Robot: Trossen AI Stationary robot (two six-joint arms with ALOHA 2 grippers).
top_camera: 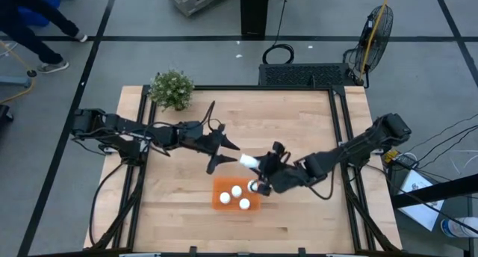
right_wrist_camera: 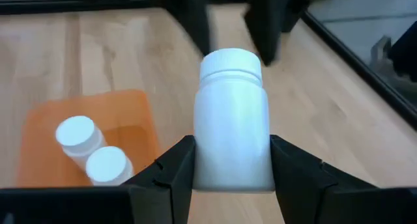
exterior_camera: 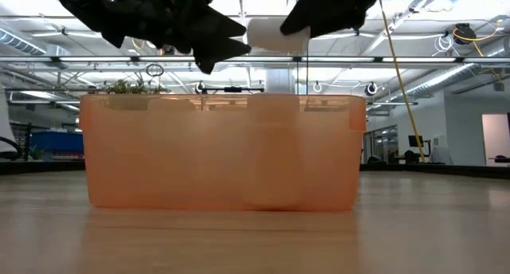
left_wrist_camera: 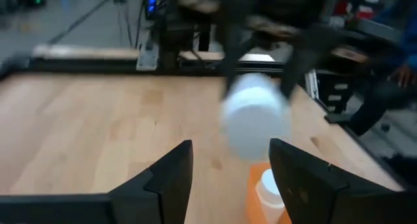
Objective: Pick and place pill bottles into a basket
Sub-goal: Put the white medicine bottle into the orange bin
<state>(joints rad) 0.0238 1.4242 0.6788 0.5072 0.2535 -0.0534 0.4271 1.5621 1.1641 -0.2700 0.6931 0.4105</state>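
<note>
My right gripper [top_camera: 263,169] is shut on a white pill bottle [top_camera: 248,161] held above the far edge of the orange basket [top_camera: 221,184]. The bottle also shows in the right wrist view [right_wrist_camera: 231,120] and the low view [exterior_camera: 271,33]. My left gripper [top_camera: 224,156] is open just left of it. Its fingers [left_wrist_camera: 172,175] stand on either side of the bottle's cap end without visibly touching. Four white bottles [top_camera: 236,190] stand upright in the basket; two of them show in the right wrist view [right_wrist_camera: 78,133]. My right gripper pinches the bottle's body near its base end [right_wrist_camera: 203,167] between its two fingers, one on each side. The fingers come from the table's right and lie along the bottle. The cap [right_wrist_camera: 229,62] points away toward my left gripper. The bottle lies about level, lifted clear above the basket [exterior_camera: 223,150].
A green potted plant [top_camera: 172,89] stands at the table's far left corner. Bare wood lies left and right of the basket. A fan [top_camera: 373,33] stands beyond the table's far right, and a person's legs [top_camera: 37,33] show on the floor beyond its far left.
</note>
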